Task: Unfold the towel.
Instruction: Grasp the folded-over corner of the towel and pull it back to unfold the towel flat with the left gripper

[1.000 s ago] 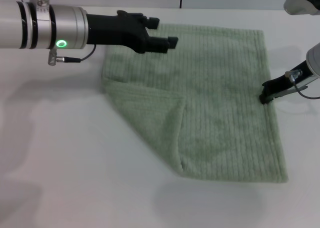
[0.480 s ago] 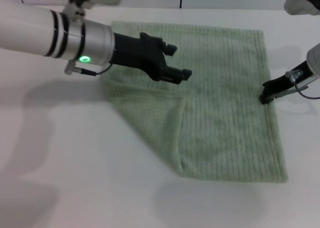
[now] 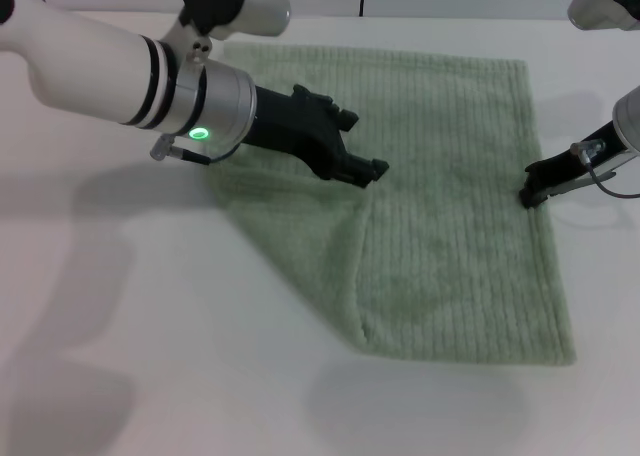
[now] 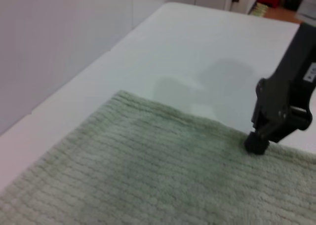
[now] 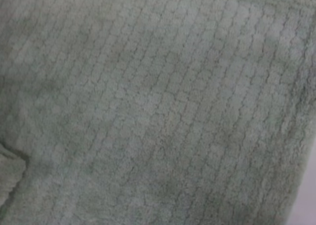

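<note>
The pale green towel (image 3: 450,226) lies flat on the white table, with its near left corner folded over into a triangular flap (image 3: 300,236). My left gripper (image 3: 364,144) hovers open just above the towel, at the far end of that flap's inner edge, holding nothing. My right gripper (image 3: 528,196) is shut, and its tip rests on the towel's right hem. The left wrist view shows the same: the right gripper (image 4: 256,143) touches down at the towel (image 4: 148,175) edge. Ribbed towel (image 5: 158,106) fills the right wrist view.
The white table (image 3: 150,356) stretches bare to the left of the towel and in front of it. A wall runs along the table's far edge (image 4: 64,47).
My left arm has swung nearer and to the right, from the towel's far left corner to above the fold. The right gripper and the towel have not moved.
</note>
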